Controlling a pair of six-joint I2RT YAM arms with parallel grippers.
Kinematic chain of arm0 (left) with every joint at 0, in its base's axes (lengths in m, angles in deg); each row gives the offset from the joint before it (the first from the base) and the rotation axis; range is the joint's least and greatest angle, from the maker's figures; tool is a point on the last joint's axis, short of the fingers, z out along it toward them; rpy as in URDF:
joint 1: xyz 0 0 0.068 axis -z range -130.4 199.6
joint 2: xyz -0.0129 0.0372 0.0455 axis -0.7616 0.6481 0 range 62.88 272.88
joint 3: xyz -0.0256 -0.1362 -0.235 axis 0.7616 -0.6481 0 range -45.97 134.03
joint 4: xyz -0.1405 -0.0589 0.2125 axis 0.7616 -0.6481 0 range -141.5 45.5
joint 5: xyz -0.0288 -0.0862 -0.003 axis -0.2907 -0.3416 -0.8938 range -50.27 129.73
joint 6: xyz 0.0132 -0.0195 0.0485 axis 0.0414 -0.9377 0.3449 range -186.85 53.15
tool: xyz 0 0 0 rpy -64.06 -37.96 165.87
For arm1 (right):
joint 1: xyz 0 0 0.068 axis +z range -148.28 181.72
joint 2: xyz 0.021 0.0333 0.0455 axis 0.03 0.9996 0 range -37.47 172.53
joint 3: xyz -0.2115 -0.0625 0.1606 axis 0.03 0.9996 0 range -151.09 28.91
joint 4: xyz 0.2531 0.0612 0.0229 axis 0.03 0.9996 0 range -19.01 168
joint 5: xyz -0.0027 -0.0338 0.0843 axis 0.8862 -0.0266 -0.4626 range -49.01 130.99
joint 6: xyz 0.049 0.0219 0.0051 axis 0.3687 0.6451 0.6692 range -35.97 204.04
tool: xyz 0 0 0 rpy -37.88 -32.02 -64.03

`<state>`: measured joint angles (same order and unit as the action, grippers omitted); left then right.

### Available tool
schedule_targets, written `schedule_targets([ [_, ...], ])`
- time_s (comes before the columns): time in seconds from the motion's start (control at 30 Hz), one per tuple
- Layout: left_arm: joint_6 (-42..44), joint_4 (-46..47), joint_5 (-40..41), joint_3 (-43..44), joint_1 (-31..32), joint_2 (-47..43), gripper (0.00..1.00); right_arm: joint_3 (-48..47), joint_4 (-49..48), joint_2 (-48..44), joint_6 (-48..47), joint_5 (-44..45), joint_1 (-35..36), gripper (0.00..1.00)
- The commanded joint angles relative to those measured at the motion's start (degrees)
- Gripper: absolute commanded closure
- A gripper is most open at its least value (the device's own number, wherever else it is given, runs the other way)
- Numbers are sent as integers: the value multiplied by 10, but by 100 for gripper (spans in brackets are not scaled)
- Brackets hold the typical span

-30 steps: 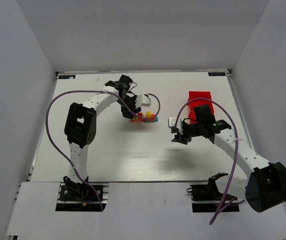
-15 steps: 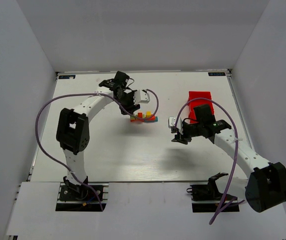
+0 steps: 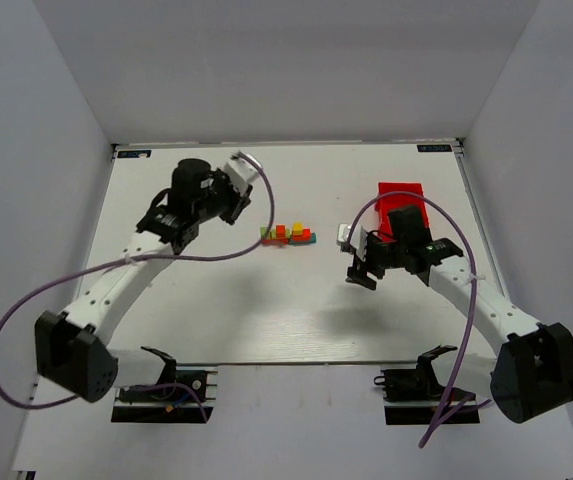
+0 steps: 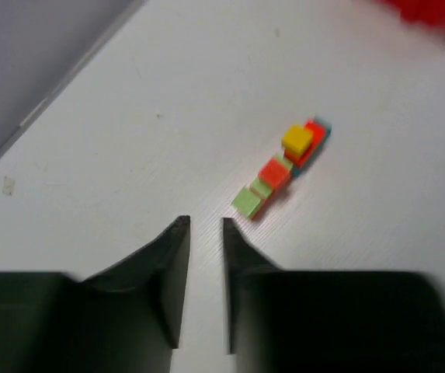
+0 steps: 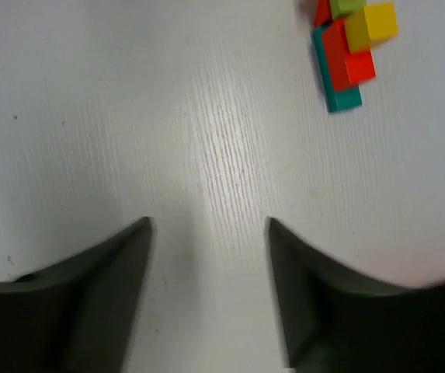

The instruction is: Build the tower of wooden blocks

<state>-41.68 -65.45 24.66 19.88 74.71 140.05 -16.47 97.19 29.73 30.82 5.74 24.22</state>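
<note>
Tower (image 3: 288, 235) sits mid-frame in the overhead view on the white desk (image 3: 216, 300), a teal bar (image 5: 337, 98) lowest, with red, yellow (image 4: 297, 140) and green pieces along it. Your left hand (image 4: 205, 225) is slightly open and empty and hangs to the left, clear of the stack — likely so nothing gets knocked. Your right hand (image 5: 209, 225) is spread and empty near the red tray (image 3: 398, 195) — well placed, I judge, to fetch another piece.
</note>
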Motion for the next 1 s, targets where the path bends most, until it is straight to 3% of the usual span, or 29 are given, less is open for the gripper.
schedule_targets([
  [0.0, -183, 67, 44, -4, -5, -87, 58, -45, -47, -22, 92, 70, -3, 22],
  [0.03, -221, 58, 50, -15, -5, -125, 21, -62, -50, -24, 109, 92, -3, 10],
  [0.1, -234, 58, 34, -57, -5, -164, 0, -87, -69, -23, 190, 126, -2, 10],
  [0.23, -239, 58, 29, -155, -5, -240, 0, -137, -83, -6, 318, 208, -1, 10],
  [0.33, -247, 58, 72, -190, -5, -261, 0, -159, -87, -2, 407, 250, 0, 10],
  [0.57, -229, 51, 48, -201, -5, -251, 0, -112, -118, -43, 387, 277, -3, 10],
  [0.7, -212, 20, 33, -179, -5, -242, 0, -12, -173, -96, 357, 278, -4, 10],
  [0.97, -202, 20, 59, -187, -5, -274, 0, 12, -181, -142, 331, 261, -10, 10],
])
